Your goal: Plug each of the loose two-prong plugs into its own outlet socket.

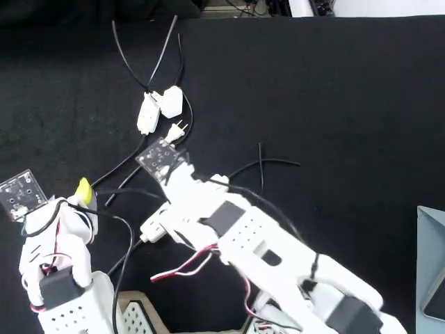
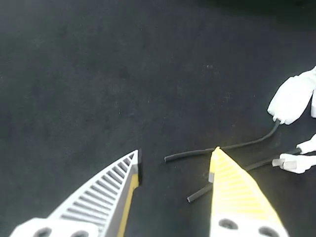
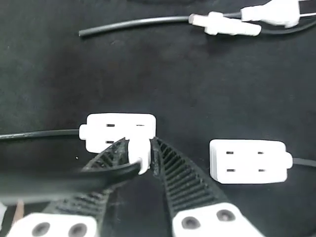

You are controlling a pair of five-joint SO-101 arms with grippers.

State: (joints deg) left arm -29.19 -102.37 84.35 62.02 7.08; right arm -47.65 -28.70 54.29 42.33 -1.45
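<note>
Two white outlet sockets (image 1: 149,111) (image 1: 170,101) lie side by side at the table's middle, and a loose two-prong plug (image 1: 177,130) lies behind them. My right gripper (image 3: 140,148) is shut on a small white plug (image 3: 142,154). That plug's end overlaps the near edge of one socket (image 3: 121,131); whether the prongs are in, I cannot tell. The other socket (image 3: 249,159) lies beside it, and another plug (image 3: 227,23) lies beyond. My left gripper (image 2: 177,155) hangs open over bare cloth, with a white cord end and a plug (image 2: 296,162) off to its side.
Black cords (image 1: 146,62) run from the sockets out to the sides. A loose black cord piece (image 1: 261,163) lies right of the right arm (image 1: 229,223). A grey-blue container (image 1: 431,264) stands at the right edge. The left arm (image 1: 59,243) sits at the front left.
</note>
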